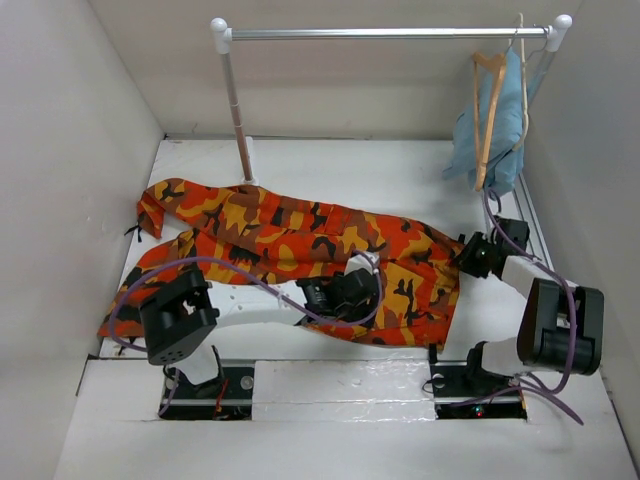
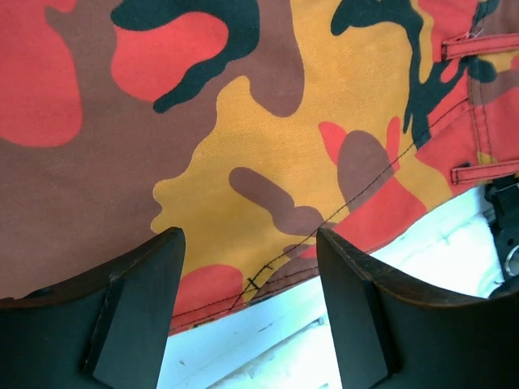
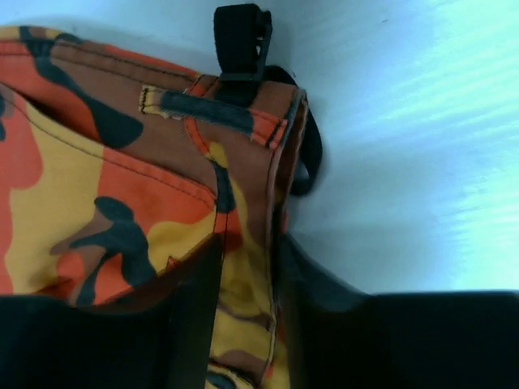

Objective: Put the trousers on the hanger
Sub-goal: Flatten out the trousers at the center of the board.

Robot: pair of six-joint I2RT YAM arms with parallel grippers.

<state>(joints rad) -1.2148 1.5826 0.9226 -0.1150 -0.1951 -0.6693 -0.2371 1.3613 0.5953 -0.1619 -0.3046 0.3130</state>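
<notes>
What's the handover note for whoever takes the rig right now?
Left gripper: open, low over the near edge of the trousers, holding nothing.
Right gripper: shut on the trousers' waistband.
Trousers lie spread on the table. The hanger hangs on the rail at far right, beside the blue garment.
Done: one grasp. Left: lift the trousers and drape them over the hanger.

Trousers (image 2: 268, 121) are running off the top and both side edges of the left wrist view, and a black buckle (image 2: 507, 231) is getting clipped at its right edge. In the top view the left gripper (image 1: 358, 290) is covering part of the cloth, fingertips too small to make out.
</notes>
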